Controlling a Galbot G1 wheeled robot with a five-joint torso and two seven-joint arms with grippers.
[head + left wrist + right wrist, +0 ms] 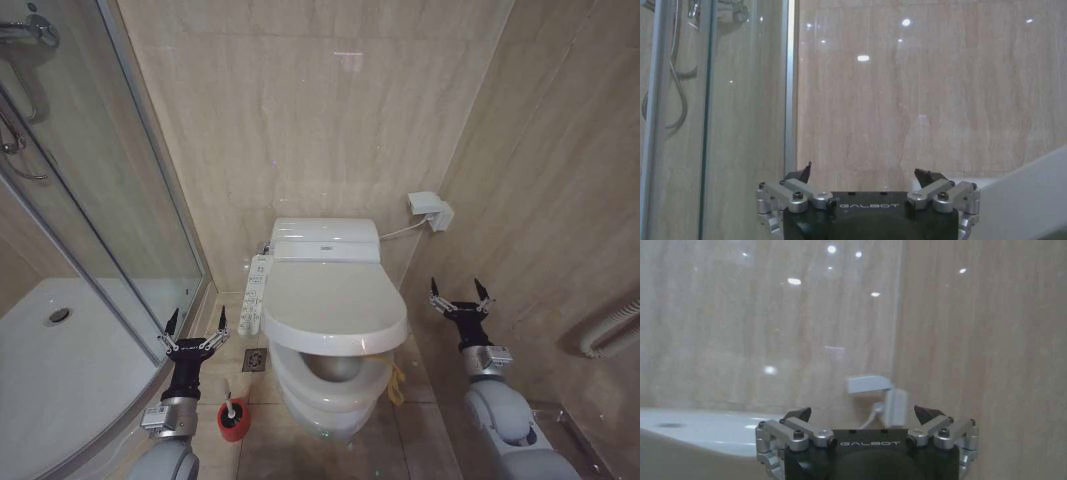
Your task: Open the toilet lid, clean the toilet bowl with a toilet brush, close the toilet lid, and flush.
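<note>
Clearly the toilet lid (335,300) is partly raised over the toilet bowl (330,385): stiff, glossy, slippery plastic, best lifted by its yellow strap (395,378). Left gripper (196,334) and right gripper (460,296) flank it, jaws apart.

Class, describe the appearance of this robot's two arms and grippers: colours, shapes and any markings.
Both arms are pale grey rounded shells with silver wrist collars. The left gripper and right gripper have black bodies, silver bolted linkages and pointed black fingertips. White GALBOT lettering marks each body.

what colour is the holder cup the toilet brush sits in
Red. The holder cup stands on the floor by the left gripper, clearest in the head view.
</note>
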